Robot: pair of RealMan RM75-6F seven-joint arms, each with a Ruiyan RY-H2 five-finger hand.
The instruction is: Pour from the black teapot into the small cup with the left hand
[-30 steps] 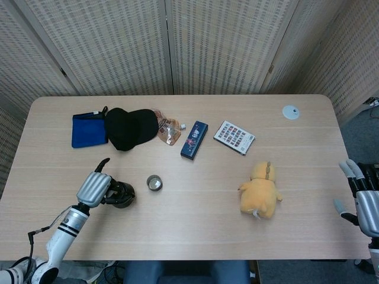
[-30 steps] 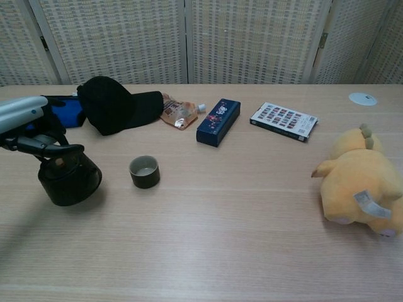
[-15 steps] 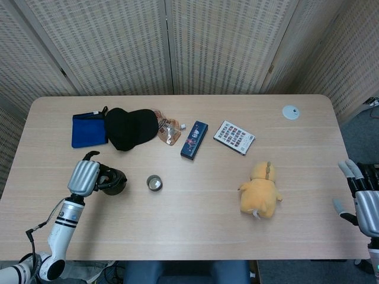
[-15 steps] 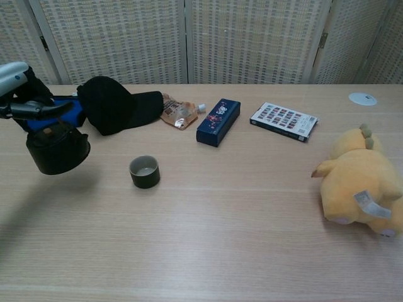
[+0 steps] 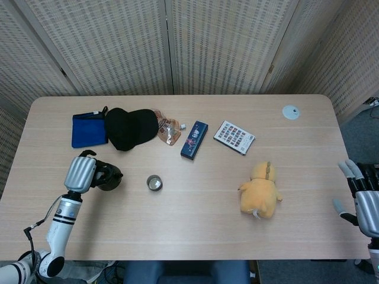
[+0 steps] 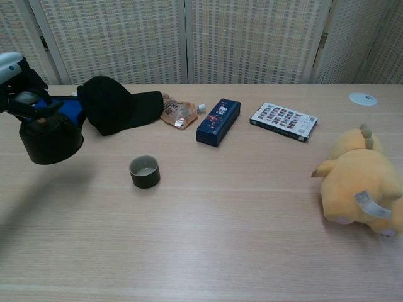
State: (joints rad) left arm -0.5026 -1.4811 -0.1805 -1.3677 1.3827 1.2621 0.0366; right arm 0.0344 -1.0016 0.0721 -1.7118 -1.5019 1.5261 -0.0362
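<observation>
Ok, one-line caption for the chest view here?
Left hand holds the black teapot raised above the table, left of the small cup.

I get even, fairly bright light from overhead in both views, with no hard glare on the table (image 5: 195,201). Shadows are soft: in the chest view a broad, faint one lies on the wood below the raised teapot (image 6: 50,139), and a thin one hugs the cup (image 6: 144,172) to the teapot's right. The chest view looks slightly soft and grainy; the head view is sharper.
</observation>
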